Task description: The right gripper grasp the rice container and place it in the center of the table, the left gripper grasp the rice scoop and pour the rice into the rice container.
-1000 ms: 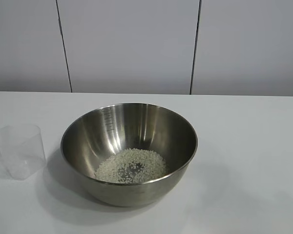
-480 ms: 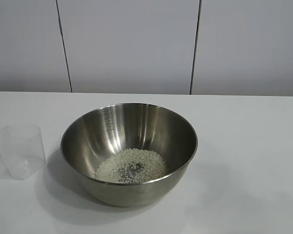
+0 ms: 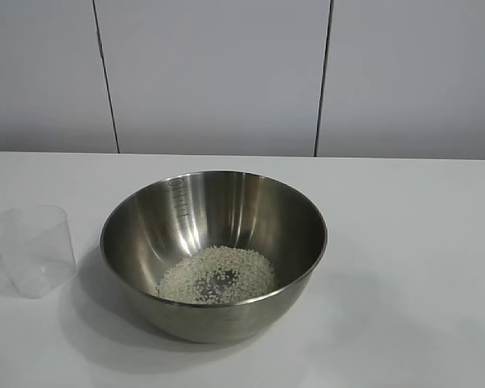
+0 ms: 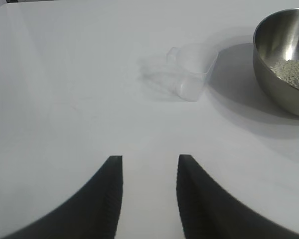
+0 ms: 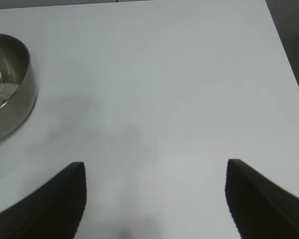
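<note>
We see a big shiny bowl (image 3: 214,255) in the middle of the white table (image 3: 412,242). A flat heap of rice (image 3: 217,275) lies at its bottom. The clear scoop (image 3: 36,249) stands on the table just beside the bowl, on the left, not touching it. It looks empty. Our left claw (image 4: 149,191) hangs over bare table, back from the scoop, its fingers a little apart and holding nothing. Our right claw (image 5: 154,191) hangs over bare table on the bowl's other side, its fingers wide apart and holding nothing.
</note>
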`<state>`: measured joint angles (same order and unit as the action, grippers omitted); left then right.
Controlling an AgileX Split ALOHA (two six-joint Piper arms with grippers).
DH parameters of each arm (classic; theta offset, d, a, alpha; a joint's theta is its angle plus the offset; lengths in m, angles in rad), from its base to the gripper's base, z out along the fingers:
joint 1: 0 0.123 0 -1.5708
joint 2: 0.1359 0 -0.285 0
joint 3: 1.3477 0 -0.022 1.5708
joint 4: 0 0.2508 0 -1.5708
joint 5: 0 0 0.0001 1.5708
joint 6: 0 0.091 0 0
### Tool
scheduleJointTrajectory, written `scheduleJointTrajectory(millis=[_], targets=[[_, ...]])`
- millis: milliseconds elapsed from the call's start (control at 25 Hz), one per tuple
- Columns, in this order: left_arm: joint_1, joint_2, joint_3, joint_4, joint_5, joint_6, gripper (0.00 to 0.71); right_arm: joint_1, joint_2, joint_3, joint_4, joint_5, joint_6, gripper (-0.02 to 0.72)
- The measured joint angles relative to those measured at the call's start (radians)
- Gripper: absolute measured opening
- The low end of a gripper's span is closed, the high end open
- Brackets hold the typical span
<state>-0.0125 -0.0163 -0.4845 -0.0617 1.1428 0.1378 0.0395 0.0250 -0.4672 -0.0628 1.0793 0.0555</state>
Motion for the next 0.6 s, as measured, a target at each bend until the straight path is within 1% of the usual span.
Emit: scheduleJointTrajectory(millis=[600], targets=[[0.000,0.000,0.000,-0.001,-0.007,0.000,0.265,0.000,0.000,0.000,0.000,0.000,0.000,0.536]])
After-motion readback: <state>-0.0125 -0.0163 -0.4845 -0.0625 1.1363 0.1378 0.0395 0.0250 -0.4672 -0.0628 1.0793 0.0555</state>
